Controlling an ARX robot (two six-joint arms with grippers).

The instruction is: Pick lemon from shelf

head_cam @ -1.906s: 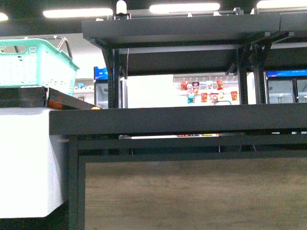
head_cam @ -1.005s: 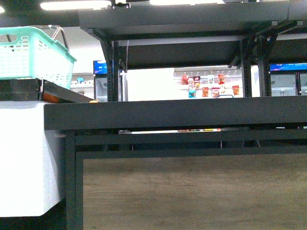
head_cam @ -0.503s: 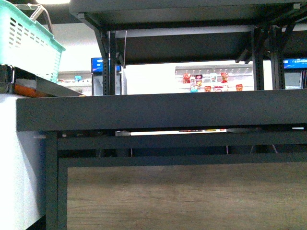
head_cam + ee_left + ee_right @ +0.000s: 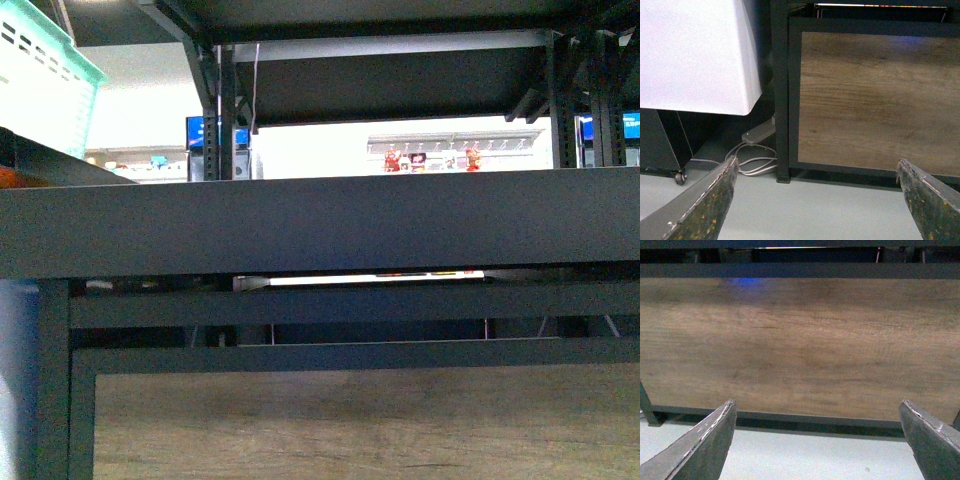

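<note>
- The lemon does not show in any view. The front camera sits level with the edge of the shelf [image 4: 320, 222], so whatever lies on top of that tier is hidden from it.
- The shelf fills the front view: a thick dark tier across the middle, another tier above it, and perforated black posts [image 4: 222, 120] rising between them.
- Below the tier, set in the shelf's frame, is a wood-grain panel [image 4: 350, 430]. Both wrist cameras face this panel low down, near the floor.
- The left gripper [image 4: 816, 165] hangs in front of the shelf's lower corner post, its jaws spread wide with nothing between them.
- The right gripper [image 4: 817, 403] hangs in front of the panel further along the shelf, its jaws likewise spread wide and empty.
- Off the shelf's left end stand a teal basket [image 4: 40, 80] and a white cabinet [image 4: 695, 50], with a loose white cable [image 4: 757, 162] on the floor at the post's foot.
- Through the shelf, far behind it, small red packets [image 4: 420, 158] hang on a bright wall.
- Judged progress: only the approach is under way. Finding the lemon, raising an arm to the tier, grasping and lifting all remain to be done.
</note>
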